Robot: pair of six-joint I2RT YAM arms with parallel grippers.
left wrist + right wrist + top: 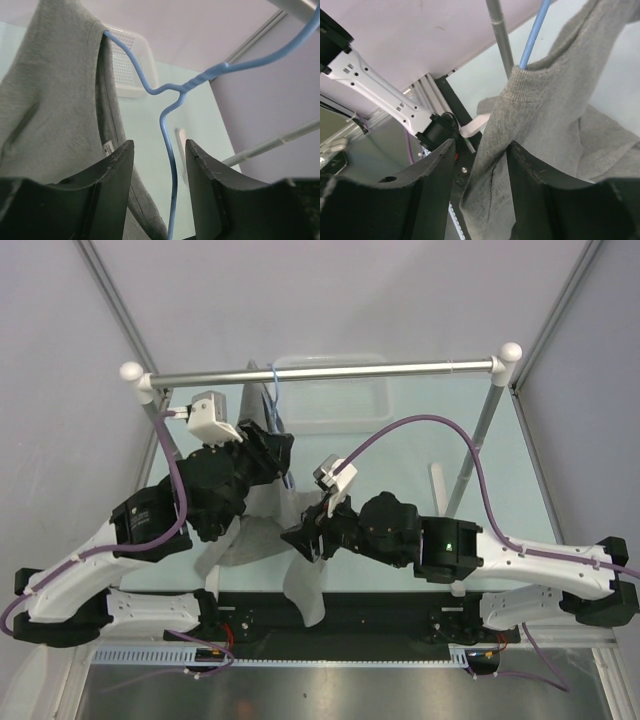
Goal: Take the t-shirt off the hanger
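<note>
We read the left gripper (160,145) as the one set for the hanger (187,87). In the left wrist view the thin blue wire comes down from the twisted neck at centre frame and passes between the two dark fingers, its long axis running nearly straight up and down the frame. The fingers stand moderately apart, with a clear gap on either side of the wire, and they hold nothing. The t-shirt (55,90) hangs at the upper left of that view. One hanger arm goes into its neck opening, and the cloth lies just outside the left-hand finger.

The right gripper (480,145) is the nearer one to the cloth. In its own view a ribbed edge of the shirt sits at upper centre with the blue wire coming out of the top of it. From there the grey fabric drops down the frame and fills the space between the fingers. They stand partway apart, and we cannot tell whether they are pressing the cloth or only bracketing it.

From above, the hanger's hook is over the rail (330,370) at upper centre, and the shirt droops toward the lower centre of the frame. In our judgement the coming move turns on this: the wire lies along the left gap, ready to be steadied, and the cloth must slide off the wire's end through the right fingers.
</note>
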